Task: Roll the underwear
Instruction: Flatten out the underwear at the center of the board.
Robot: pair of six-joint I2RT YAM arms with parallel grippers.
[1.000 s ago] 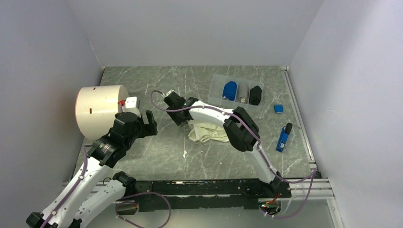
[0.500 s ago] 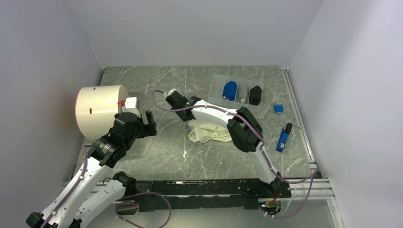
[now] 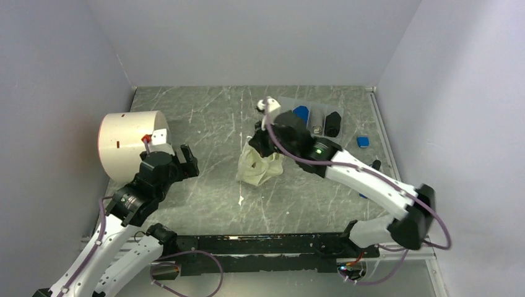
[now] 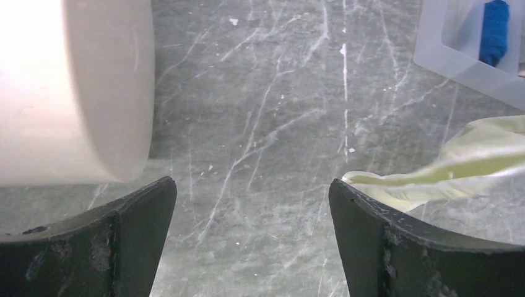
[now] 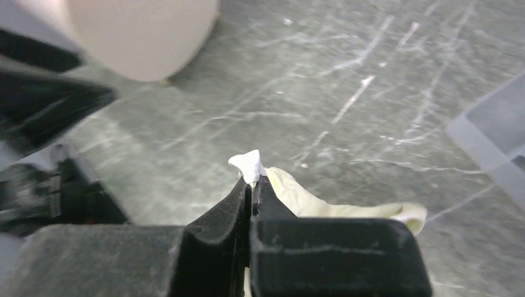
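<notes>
Right gripper is pinching a corner of the cream underwear, jaws closed tight on the cloth, holding it raised mid-table. The garment is hanging bunched, its long axis running down from the pinch, its lower edge seemingly touching the table. Left gripper is hovering spread wide and empty beside the white cylinder, with the cloth lying to its right; the right arm is the nearer. Blue underwear is sitting in the clear tray, far right. No writing is showing.

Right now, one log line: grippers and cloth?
right gripper: shut on cream underwear | left gripper: open, empty | blue underwear: in clear tray
</notes>
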